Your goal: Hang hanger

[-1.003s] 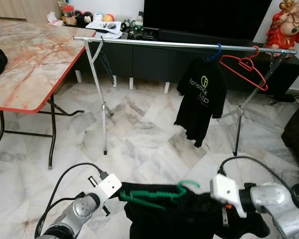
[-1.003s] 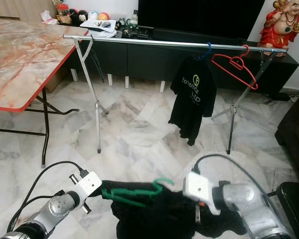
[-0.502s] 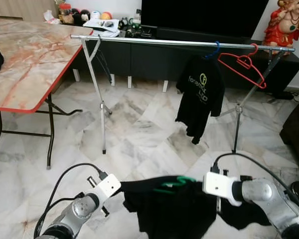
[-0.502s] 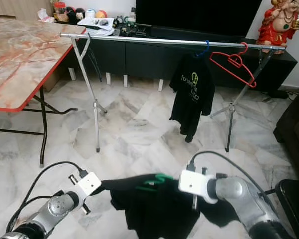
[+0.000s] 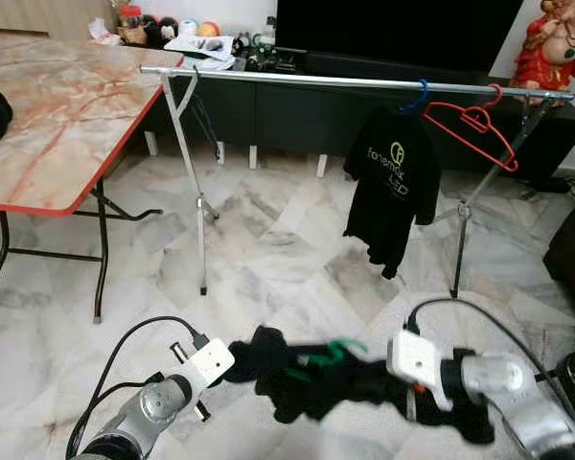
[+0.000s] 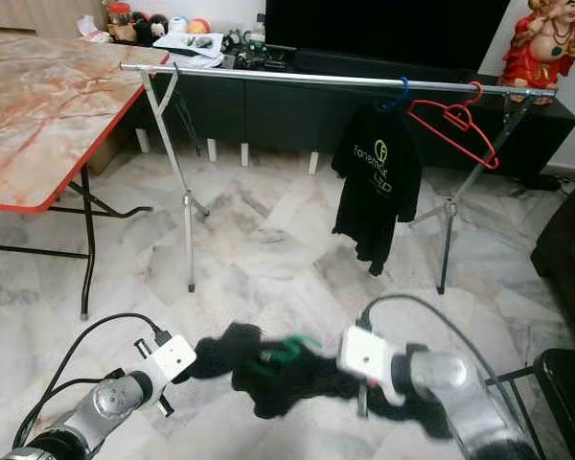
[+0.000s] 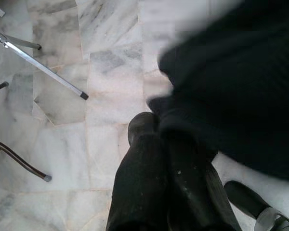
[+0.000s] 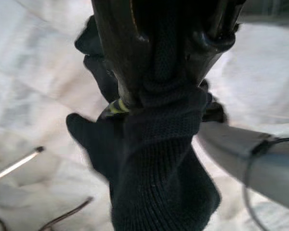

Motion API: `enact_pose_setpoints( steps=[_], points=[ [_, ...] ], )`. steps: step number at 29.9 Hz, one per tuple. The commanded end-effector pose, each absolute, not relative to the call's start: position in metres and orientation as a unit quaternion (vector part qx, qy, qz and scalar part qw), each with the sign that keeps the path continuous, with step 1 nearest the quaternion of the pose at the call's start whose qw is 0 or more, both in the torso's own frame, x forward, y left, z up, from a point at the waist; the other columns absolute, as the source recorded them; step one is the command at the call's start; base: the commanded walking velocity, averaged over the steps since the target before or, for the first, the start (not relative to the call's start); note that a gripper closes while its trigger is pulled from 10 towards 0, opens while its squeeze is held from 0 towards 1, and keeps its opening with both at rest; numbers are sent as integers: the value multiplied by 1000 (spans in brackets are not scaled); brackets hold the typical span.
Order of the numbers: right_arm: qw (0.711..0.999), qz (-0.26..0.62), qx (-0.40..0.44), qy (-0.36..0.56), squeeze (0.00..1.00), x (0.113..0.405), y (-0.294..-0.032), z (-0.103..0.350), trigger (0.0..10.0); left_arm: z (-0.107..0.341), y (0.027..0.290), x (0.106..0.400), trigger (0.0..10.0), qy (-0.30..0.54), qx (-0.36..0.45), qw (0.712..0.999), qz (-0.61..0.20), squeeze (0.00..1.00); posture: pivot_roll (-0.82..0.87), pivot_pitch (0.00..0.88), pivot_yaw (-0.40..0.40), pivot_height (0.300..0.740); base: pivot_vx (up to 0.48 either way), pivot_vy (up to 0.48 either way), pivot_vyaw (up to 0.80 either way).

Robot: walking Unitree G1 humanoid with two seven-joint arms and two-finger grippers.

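Green hanger (image 5: 328, 353) inside a bunched black garment (image 5: 326, 383), low above the marble floor (image 5: 268, 268), blurred.

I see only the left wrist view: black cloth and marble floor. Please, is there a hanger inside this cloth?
Observer: Yes, a green plastic hanger sits in the black garment, its hook poking out on top.
Operator: Who holds the other side?
Observer: The right gripper is shut on the garment's knitted edge.
Operator: Where is the rail?
Observer: A silver clothes rail stands ahead, beyond the marble floor.
Operator: Is it already in use?
Observer: A black printed T-shirt and a bare red hanger hang near its right end.
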State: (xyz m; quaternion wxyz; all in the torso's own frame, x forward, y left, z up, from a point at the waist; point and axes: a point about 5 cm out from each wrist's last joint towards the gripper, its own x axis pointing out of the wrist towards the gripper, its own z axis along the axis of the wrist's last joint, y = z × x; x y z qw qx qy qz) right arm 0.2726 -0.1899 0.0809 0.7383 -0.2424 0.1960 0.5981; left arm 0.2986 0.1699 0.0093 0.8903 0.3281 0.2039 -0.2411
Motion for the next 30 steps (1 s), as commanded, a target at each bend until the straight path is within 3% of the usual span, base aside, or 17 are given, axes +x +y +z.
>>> enact_pose_setpoints(
  steps=[1, 6, 13, 18, 30],
  points=[
    [730, 609, -248, 186, 0, 271, -190, 87, 0, 4, 170, 295, 0, 218, 331, 885, -243, 0, 43, 95, -56, 740, 0, 0, 0],
    [713, 638, -214, 198, 0, 264, -186, 87, 0, 4, 170, 295, 0, 217, 333, 885, -243, 0, 41, 95, -57, 740, 0, 0, 0],
    [723, 585, -295, 219, 0, 276, -196, 78, 0, 3, 172, 293, 0, 218, 333, 885, -242, 0, 48, 105, -60, 740, 0, 0, 0],
    [749, 522, -347, 216, 0, 290, -203, 77, 0, 3, 173, 293, 0, 220, 335, 884, -241, 0, 48, 107, -60, 740, 0, 0, 0],
    [798, 488, -309, 173, 0, 300, -200, 81, 0, -2, 170, 288, 0, 230, 337, 874, -263, 0, 50, 112, -60, 740, 0, 0, 0]
  ],
)
